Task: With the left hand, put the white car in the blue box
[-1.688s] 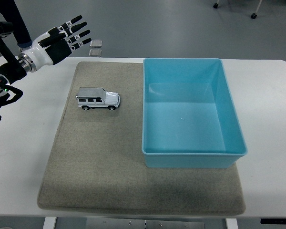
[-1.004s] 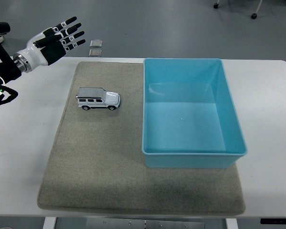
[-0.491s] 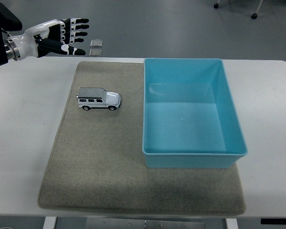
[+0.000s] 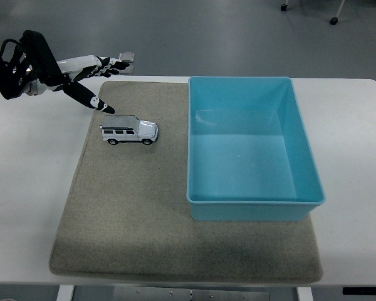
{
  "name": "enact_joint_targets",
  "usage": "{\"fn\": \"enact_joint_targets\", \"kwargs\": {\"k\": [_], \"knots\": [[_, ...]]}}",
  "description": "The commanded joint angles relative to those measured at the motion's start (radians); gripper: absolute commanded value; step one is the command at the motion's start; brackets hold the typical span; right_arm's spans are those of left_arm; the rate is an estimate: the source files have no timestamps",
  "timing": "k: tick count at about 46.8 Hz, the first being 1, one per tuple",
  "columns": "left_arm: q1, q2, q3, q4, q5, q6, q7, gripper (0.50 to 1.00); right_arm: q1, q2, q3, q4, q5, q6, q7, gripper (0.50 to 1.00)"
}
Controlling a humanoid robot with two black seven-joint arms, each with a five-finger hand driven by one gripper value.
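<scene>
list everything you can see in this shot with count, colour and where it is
white car: 1, white with dark windows, on the mat's far left part, left of the box, nose toward the box
blue box: 1, light blue, open and empty, on the mat's right half
mat: 1, grey-beige, spread over the middle of the table
table: 1, white, under everything
small square plates: 2, grey, on the floor beyond the table's far edge
chair casters: 2 seen, dark, on the floor at top right
left hand: 1, black and white, fingers spread, above the mat's far left corner, holding nothing
</scene>
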Motion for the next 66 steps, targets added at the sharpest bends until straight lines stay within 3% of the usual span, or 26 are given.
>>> {"fn": "enact_joint_targets", "kwargs": {"k": [1,5,15,48,51,55,66], "knots": [[0.002,-0.002,0.002,-0.015,0.043,0.001,0.0,0.988,0.0,0.0,0.001,0.0,0.0,0.0,0.001,0.936],[0.005,-0.002,0.013,-0.023,0.101,0.019,0.0,0.988,0.001,0.0,-0.001,0.0,0.0,0.0,-0.001,0.936],[0.014,-0.015,0.091,-0.068,0.188,0.165,-0.006,0.988,0.0,0.0,-0.001,0.0,0.0,0.0,-0.001,0.936],[0.023,-0.083,0.161,-0.029,0.286,0.176,-0.006,0.966,0.0,0.0,-0.001,0.0,0.0,0.0,0.001,0.936],[0.02,-0.083,0.161,-0.029,0.301,0.176,-0.006,0.913,0.0,0.0,0.001,0.0,0.0,0.0,0.001,0.936],[0.014,-0.083,0.161,-0.031,0.324,0.176,-0.006,0.879,0.0,0.0,-0.001,0.0,0.0,0.0,-0.001,0.936],[-0.002,-0.081,0.161,-0.043,0.347,0.17,-0.012,0.557,0.001,0.0,0.001,0.0,0.0,0.0,-0.001,0.936]]}}
